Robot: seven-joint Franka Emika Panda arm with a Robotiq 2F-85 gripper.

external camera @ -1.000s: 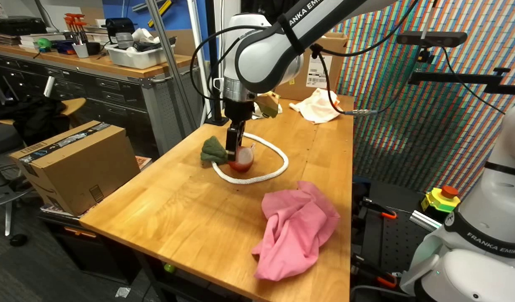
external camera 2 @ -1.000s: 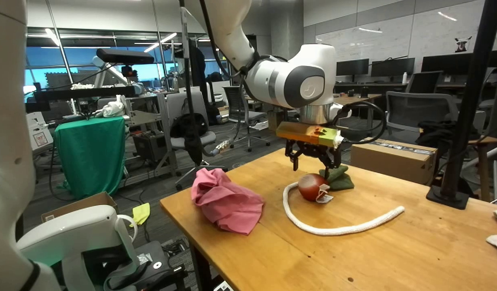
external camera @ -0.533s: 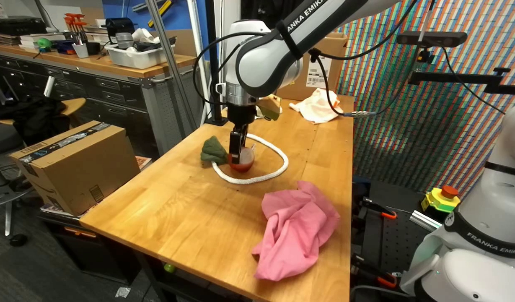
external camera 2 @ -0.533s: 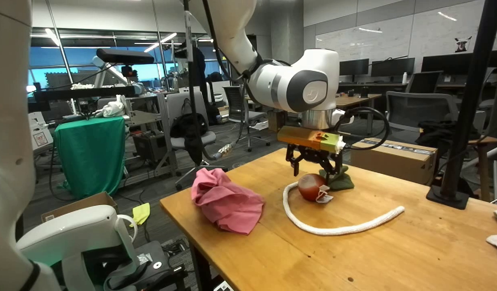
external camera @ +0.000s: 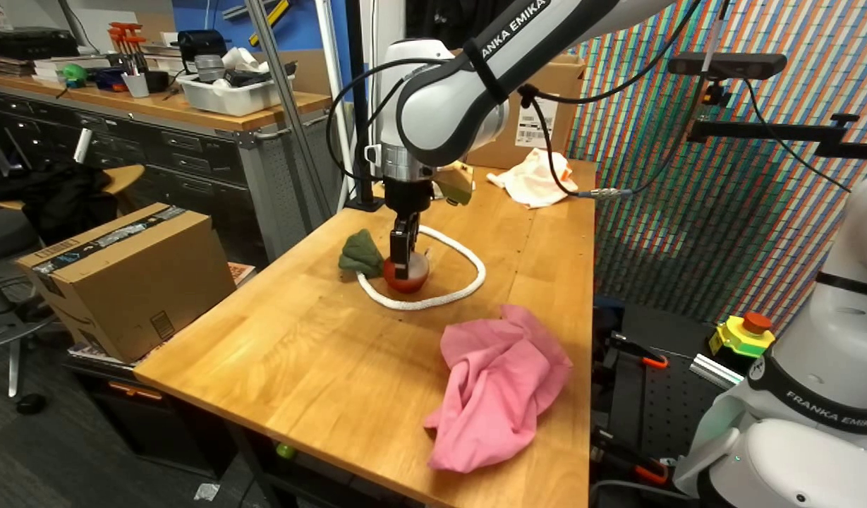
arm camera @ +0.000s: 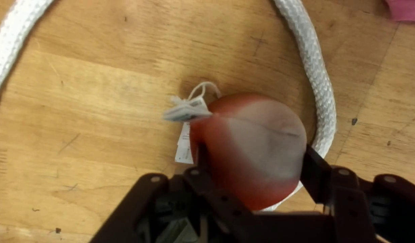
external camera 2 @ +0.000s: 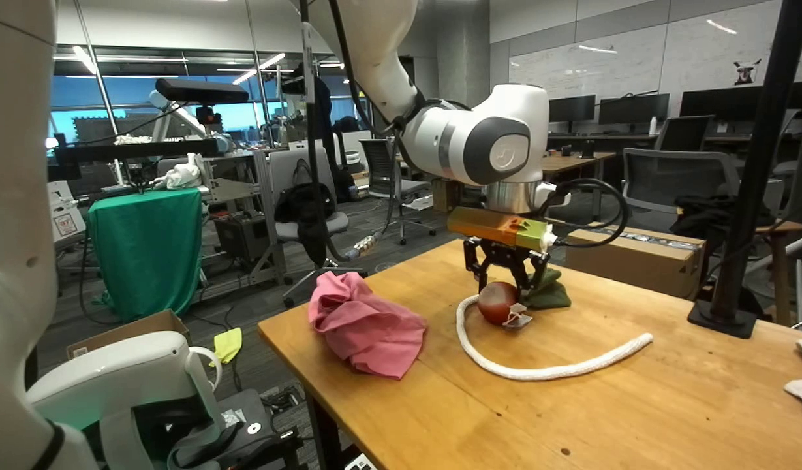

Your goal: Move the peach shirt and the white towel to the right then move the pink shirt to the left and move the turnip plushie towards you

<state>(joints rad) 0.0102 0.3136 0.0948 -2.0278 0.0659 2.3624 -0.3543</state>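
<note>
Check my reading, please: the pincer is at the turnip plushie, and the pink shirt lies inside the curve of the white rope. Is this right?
One part is wrong: the pink shirt lies outside the curve of the white rope, apart from it, as both exterior views show. The rest stands: the pincer is at the turnip plushie.

Pink shirt [external camera: 500,388], red-and-whitish turnip plushie [arm camera: 258,152], white rope [arm camera: 318,77].

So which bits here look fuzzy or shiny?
In the wrist view, the folded white tag on the round reddish plush turnip is blurred and the black two-fingered claw looks dark and soft; in an exterior view, pale glare lies on the brown wooden tabletop; in an exterior view, light streaks mark the wide white wall board.
</note>
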